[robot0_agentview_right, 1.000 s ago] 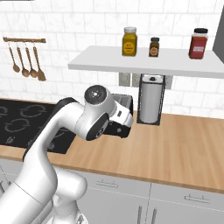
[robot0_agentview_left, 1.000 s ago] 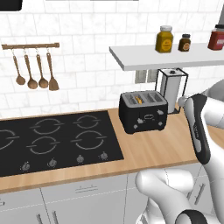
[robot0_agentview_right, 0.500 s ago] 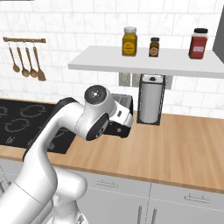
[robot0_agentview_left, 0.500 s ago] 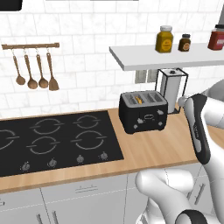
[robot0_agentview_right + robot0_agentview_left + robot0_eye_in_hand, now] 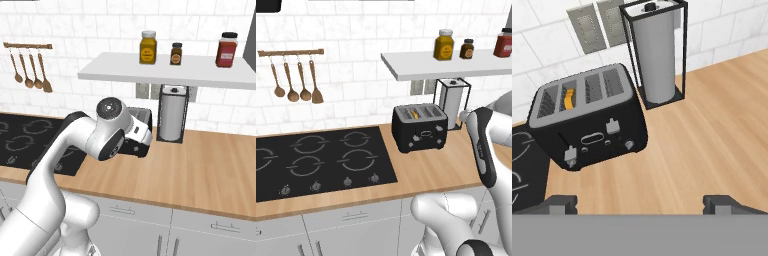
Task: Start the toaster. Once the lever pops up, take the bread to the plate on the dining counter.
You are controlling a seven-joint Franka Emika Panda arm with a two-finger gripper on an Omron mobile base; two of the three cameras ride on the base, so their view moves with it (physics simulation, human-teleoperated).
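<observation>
- toaster [image 5: 589, 120] on the wall counter [image 5: 712, 135], between the cooktop [image 5: 316, 160] and the paper towel holder [image 5: 657, 50]; bread [image 5: 569, 98] sunk in the second slot from the left, just an orange edge showing.
- gripper [image 5: 641, 202] well short of the toaster, jaws wide apart, nothing between them.
- likely slip: two levers [image 5: 570, 155] on the front panel, so pressing the right-hand one would probably miss the slot with the bread.
- likely slip: a push landing on a knob [image 5: 629, 145], or off-centre, could shove the toaster toward the towel holder rather than latch the lever.
- hand view: slots, bread, levers and both fingertips [image 5: 562, 204] plainly laid out.
- left base view: toaster front beside the cooktop, bread a faint orange fleck.
- right base view: arm across most of the toaster, jars [image 5: 148, 47] on the shelf [image 5: 165, 70] above.
</observation>
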